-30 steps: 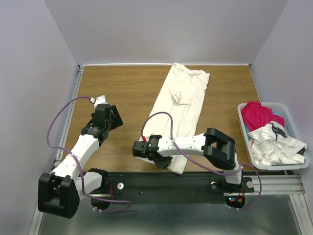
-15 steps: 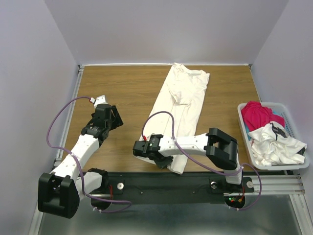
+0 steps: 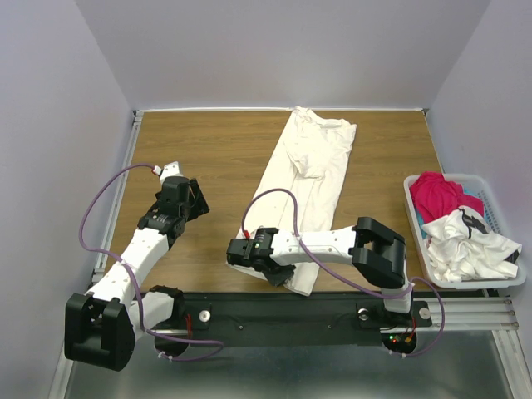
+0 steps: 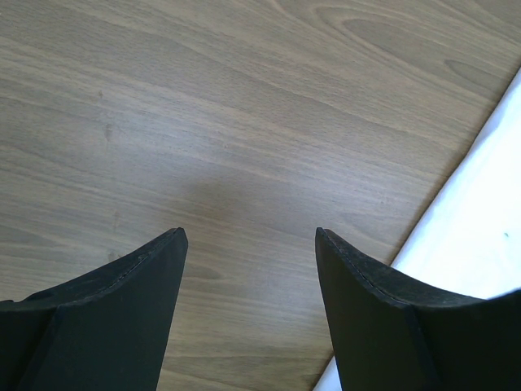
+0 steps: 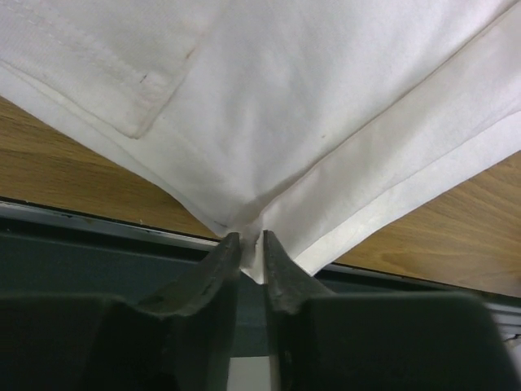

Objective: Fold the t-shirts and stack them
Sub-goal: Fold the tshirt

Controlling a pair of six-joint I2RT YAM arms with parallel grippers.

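Right gripper (image 5: 251, 244) narrow, pinching the off-white t-shirt (image 5: 309, 106) at what seems a hem corner; the cloth spreads ahead of it. Left gripper (image 4: 251, 244) wide and empty over bare worktop (image 4: 244, 122), the shirt's edge just to its right.

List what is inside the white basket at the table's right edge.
The basket holds a crumpled magenta-red t-shirt at its far end and a white t-shirt with dark markings nearer, draping over the rim. A bit of something blue shows beneath them.

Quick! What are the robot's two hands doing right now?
The left gripper is open, holding nothing.
The right gripper is shut on the off-white t-shirt, pinching its edge.
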